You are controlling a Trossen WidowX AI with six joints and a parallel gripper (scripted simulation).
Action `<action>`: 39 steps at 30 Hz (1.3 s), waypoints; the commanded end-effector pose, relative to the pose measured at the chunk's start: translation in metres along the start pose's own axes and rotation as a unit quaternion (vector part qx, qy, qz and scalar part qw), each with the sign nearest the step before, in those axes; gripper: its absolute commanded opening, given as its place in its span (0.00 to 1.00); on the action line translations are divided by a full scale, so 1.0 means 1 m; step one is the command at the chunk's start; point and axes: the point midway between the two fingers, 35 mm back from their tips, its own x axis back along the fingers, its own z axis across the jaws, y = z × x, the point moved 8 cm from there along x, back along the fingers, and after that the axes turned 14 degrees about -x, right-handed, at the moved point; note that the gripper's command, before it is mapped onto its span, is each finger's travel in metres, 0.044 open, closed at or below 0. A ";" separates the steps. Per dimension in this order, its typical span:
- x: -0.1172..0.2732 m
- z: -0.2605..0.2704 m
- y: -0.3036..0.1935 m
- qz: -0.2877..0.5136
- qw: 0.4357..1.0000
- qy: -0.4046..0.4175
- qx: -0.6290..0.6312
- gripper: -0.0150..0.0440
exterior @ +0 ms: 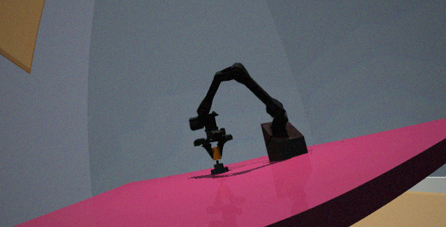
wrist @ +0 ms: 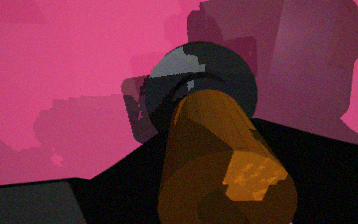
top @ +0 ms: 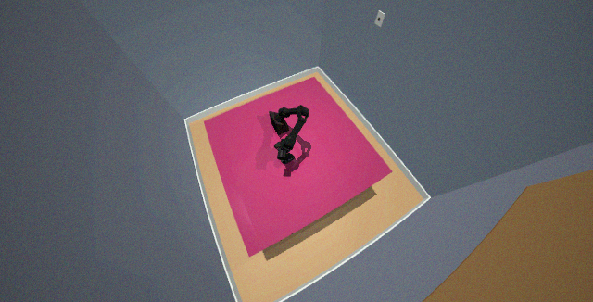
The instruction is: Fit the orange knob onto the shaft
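The orange knob (exterior: 217, 153) (wrist: 210, 125) is upright between the fingers of my gripper (exterior: 216, 154) (wrist: 208, 133), which is shut on it. The dark round pedestal (exterior: 219, 170) (wrist: 242, 92) stands on the pink table top below. The dark shaft (exterior: 217, 162) rises from it, its tip just under the knob's lower end in the exterior view; whether they touch is too small to tell. In the wrist view the knob covers the shaft and part of the pedestal. The shaft's flat side is not visible. In the top view the arm hides the knob and pedestal.
The arm's box-shaped base (top: 278, 123) (exterior: 286, 148) stands on the pink table top (top: 324, 163) (exterior: 157, 199), behind the pedestal. The arm arches from it over to the pedestal. Shadows of the arm fall around the pedestal.
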 end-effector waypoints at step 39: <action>0.000 -0.001 0.000 0.000 0.987 -0.001 0.159 0.25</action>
